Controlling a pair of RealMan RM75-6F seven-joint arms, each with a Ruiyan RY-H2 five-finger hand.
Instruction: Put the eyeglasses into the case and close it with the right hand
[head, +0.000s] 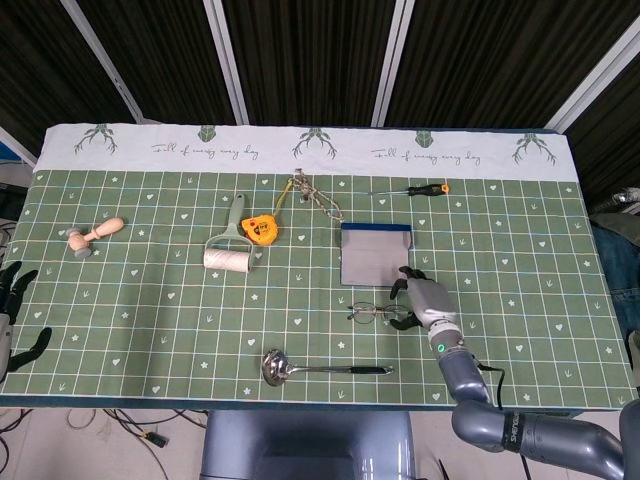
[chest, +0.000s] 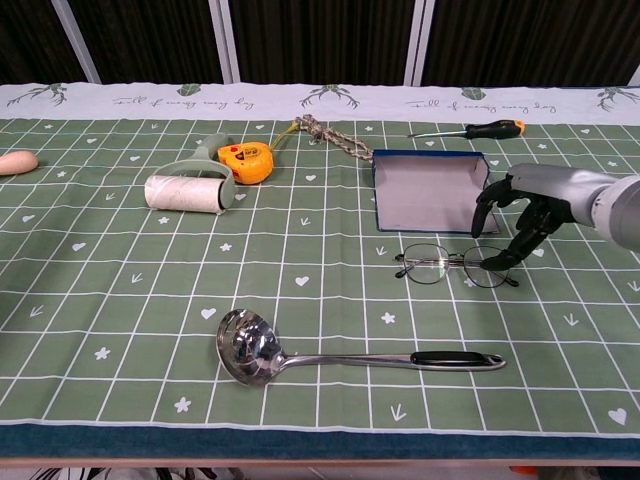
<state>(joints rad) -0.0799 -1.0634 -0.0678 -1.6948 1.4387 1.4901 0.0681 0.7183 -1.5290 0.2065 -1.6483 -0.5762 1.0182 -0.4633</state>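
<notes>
Thin wire eyeglasses (chest: 455, 266) w/ round clear lenses lie flat on the worktop (head: 150, 310), just in front of the case (chest: 432, 190). Case lies open, grey inside w/ a dark blue rim at the far edge, rectangular. My right hand (chest: 519, 214) is over the right lens end of the glasses, dark fingers (chest: 484, 210) spread & curved down, grey metal back; one fingertip looks to be at the frame, but can't tell if it touches. Holding nothing as far as I can see. My left hand (head: 12, 305) hangs off the worktop's left edge, fingers apart, empty.

Nearer me: steel ladle (chest: 340, 356), perforated bowl, black grip. Left of the case: lint roller (chest: 186, 188) w/ white roll, yellow tape measure (chest: 246, 160), a bit of braided cord (chest: 330, 134). Behind the case: screwdriver (chest: 472, 129), black & orange handle. Far left: wooden stamp-like piece (head: 92, 236). Cloth is green grid w/ white hearts; white border w/ deer heads & script, reads roughly "Full of energy every day".
</notes>
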